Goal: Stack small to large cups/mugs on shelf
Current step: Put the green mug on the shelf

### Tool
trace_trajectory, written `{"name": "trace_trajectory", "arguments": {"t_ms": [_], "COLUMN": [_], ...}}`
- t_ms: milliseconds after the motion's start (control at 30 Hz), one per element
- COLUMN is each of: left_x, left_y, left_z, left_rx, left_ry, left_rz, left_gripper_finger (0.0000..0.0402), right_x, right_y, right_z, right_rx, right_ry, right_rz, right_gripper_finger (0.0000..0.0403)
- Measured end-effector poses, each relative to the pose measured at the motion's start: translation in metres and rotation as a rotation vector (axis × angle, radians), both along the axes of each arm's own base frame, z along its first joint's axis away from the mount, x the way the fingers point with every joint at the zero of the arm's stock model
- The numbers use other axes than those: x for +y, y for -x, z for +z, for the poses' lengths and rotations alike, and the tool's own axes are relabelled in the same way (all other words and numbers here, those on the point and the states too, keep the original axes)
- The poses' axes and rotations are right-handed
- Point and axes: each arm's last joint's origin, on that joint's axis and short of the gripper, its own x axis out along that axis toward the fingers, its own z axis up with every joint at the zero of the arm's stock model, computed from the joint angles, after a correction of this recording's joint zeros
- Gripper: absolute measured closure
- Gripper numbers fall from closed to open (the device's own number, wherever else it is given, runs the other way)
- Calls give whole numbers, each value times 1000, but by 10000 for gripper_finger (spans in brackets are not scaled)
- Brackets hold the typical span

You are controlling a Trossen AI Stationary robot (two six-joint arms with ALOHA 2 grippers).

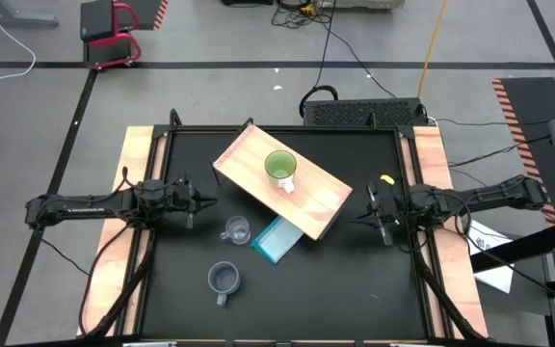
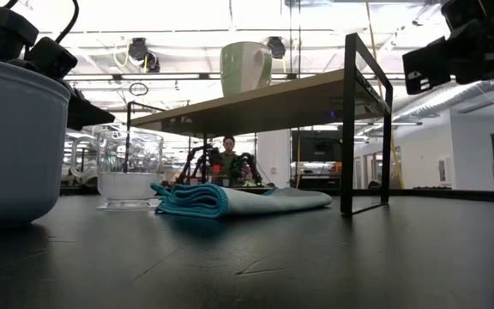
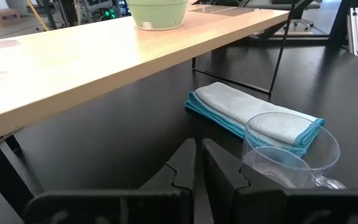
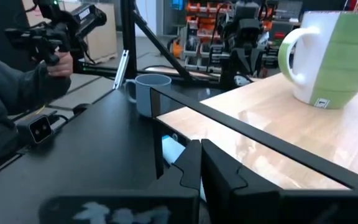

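The lime-green mug point(image 1: 279, 170) with a white handle stands upright on the light wooden shelf point(image 1: 316, 204); it also shows in the low view point(image 2: 244, 67) and the right wrist view point(image 4: 328, 56). The clear glass cup point(image 1: 236, 231) stands on the black table near the shelf's near-left edge, also in the left wrist view point(image 3: 291, 155). The grey-blue mug point(image 1: 223, 280) stands nearer the front edge. My left gripper point(image 1: 200, 201) is shut and empty left of the shelf. My right gripper point(image 1: 362, 207) is shut and empty right of the shelf.
A folded light-blue cloth point(image 1: 277, 239) lies on the table, partly under the shelf's near edge, beside the glass cup. The shelf stands on thin dark legs point(image 2: 347, 129). A person's arm point(image 4: 11, 87) shows beyond the table in the right wrist view.
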Motion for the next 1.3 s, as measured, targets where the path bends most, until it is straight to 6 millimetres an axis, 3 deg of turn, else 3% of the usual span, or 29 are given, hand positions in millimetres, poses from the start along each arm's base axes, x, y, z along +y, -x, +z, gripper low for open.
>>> {"name": "trace_trajectory", "arguments": {"t_ms": [300,500,667,1300], "left_x": [0,0,0,0], "left_y": [0,0,0,0], "left_z": [0,0,0,0], "left_rx": [2,2,2,1], "left_ry": [-16,-16,-18,-17], "left_rz": [-4,-4,-4,-4], "left_gripper_finger": [371,371,371,371], "right_x": [5,6,3,4], "right_y": [7,9,9,9], "right_z": [-7,-13,-13,-13], "right_rx": [-76,-77,-90,-87], "right_ry": [3,7,4,11], "right_rz": [210,213,110,120], "right_gripper_finger": [403,403,403,403]}}
